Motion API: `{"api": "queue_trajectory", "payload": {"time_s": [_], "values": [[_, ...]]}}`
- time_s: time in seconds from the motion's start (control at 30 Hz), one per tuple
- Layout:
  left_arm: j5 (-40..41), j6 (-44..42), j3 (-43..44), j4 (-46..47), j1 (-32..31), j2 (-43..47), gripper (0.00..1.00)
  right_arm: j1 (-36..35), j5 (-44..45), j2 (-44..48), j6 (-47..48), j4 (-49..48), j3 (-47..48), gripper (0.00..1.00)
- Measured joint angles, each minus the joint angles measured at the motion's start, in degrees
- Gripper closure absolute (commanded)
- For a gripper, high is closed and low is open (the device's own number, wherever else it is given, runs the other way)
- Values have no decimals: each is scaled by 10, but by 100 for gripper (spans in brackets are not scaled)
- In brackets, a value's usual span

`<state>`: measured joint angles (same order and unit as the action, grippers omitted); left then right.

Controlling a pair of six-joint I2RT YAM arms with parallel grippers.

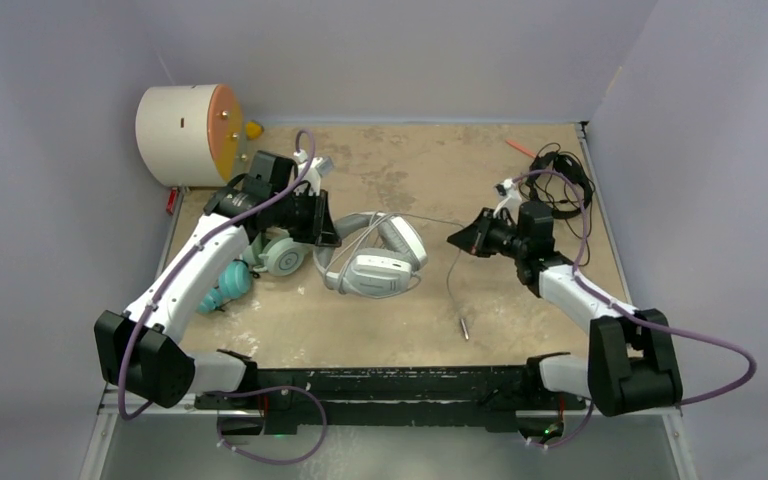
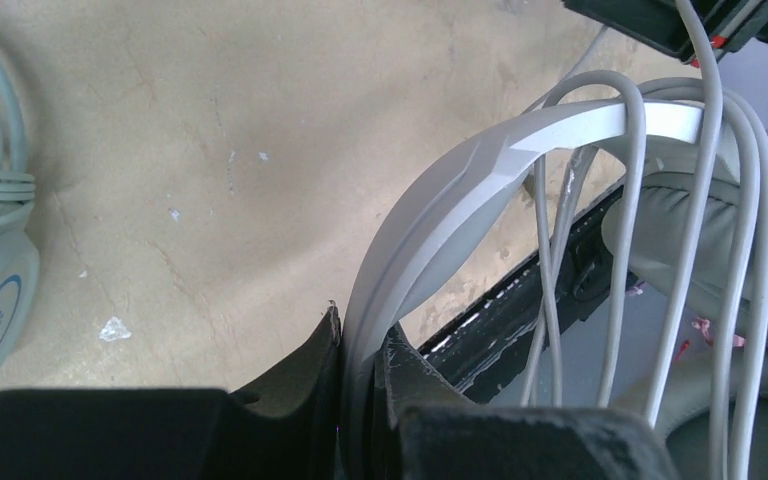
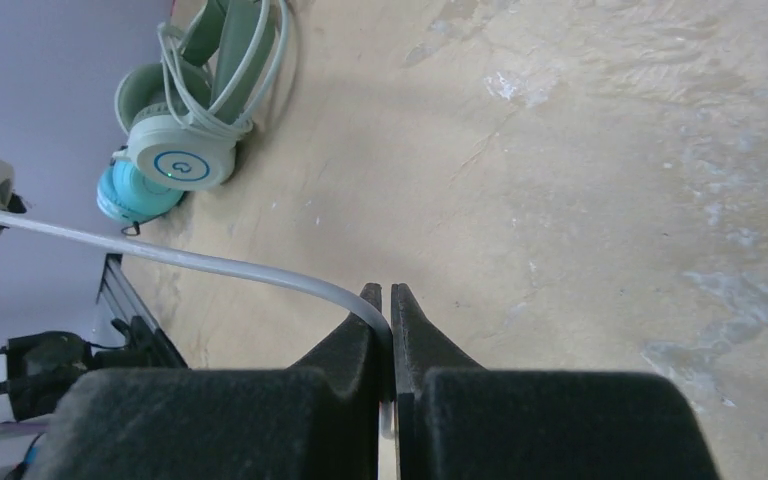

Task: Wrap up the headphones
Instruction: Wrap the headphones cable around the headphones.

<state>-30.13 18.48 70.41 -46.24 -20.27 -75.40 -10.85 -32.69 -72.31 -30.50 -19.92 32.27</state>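
— Wrapping looks partly done: left tool [image 2: 360,335] clamps white band [image 2: 520,145] of large headset [image 1: 375,270], centre of frame.
— Right tool [image 3: 385,300] pinches its cable [image 3: 210,265]. Next, I think: another taut loop over the band.

We see the big over-ear headset [image 1: 375,268] mid-worktop [image 1: 380,335], with its band between the left gripper [image 2: 360,335] fingers on its left side. Its cable [image 3: 210,265] runs right to the right gripper [image 3: 385,295], is pinched there, and its free end lies toward the near edge. The second over-ear headset [image 1: 282,256] lies just left of the big one, under the left arm. The small headset [image 1: 228,287] is just nearer, by the left edge. The thin headset [image 1: 560,185] is in the far-right corner and the drum [image 1: 185,130] at the far-left corner.
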Motion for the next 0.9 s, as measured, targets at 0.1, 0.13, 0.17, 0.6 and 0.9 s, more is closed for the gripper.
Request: {"api": "queue_trajectory", "payload": {"time_s": [0.1,0.13,0.17,0.6,0.9], "values": [[16,-1,0,0,-1,0,100,27,-25,-9,-12,-16,-5,100],[21,-1,0,-1,-1,0,100,28,-36,-17,-15,-20,-5,100],[26,0,0,-1,0,0,100,27,-49,-28,-17,-24,-5,100],[51,111,0,20,6,20,100,-46,-96,-99,-39,-108,-22,100],[149,269,-2,33,12,42,100,-207,-40,-93,-73,-257,-54,90]]}}
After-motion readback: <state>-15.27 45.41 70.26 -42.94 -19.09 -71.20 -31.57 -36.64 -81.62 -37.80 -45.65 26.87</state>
